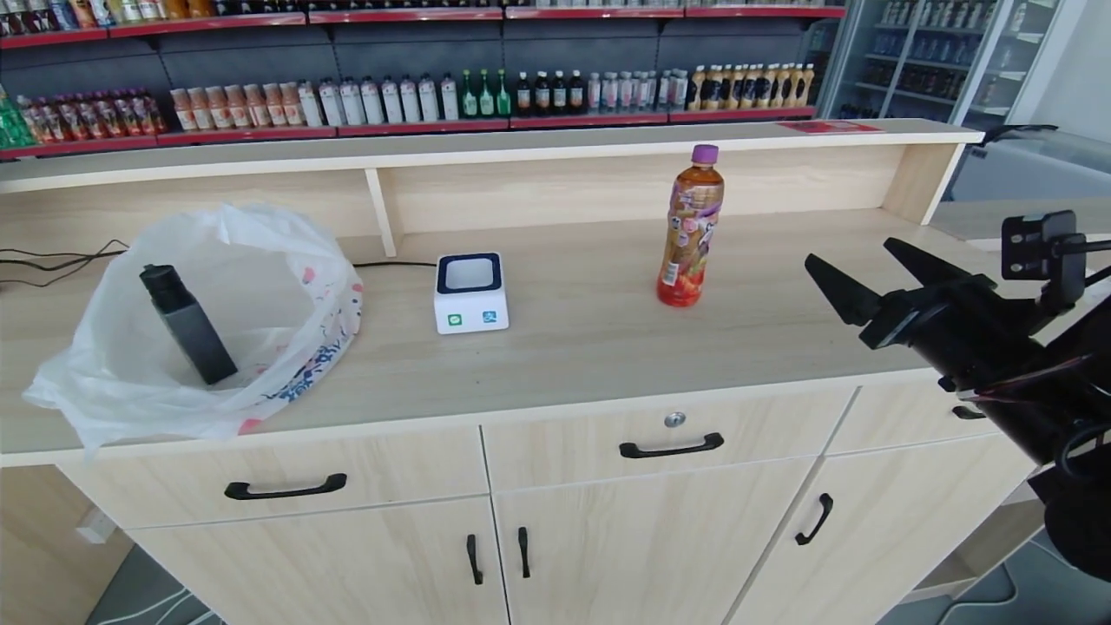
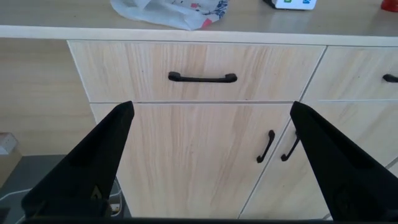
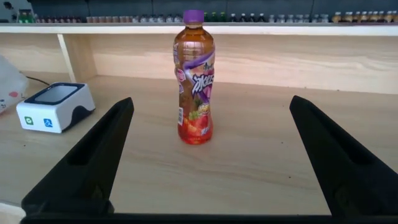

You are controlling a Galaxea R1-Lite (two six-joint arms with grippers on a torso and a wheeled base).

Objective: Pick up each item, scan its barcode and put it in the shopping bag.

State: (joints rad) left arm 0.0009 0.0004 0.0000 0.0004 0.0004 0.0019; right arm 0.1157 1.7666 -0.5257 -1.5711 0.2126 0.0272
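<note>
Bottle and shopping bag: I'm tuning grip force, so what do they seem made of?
Bottle: probably clear, glossy plastic; the amber drink shows through its upper part. Shopping bag: thin, translucent plastic film, crumpled and slack.

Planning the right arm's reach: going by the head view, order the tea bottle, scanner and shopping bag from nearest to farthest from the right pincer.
1. The tea bottle, upright on the counter, just left of the right pincer.
2. The scanner, mid-counter.
3. The shopping bag, at the far left end.
</note>
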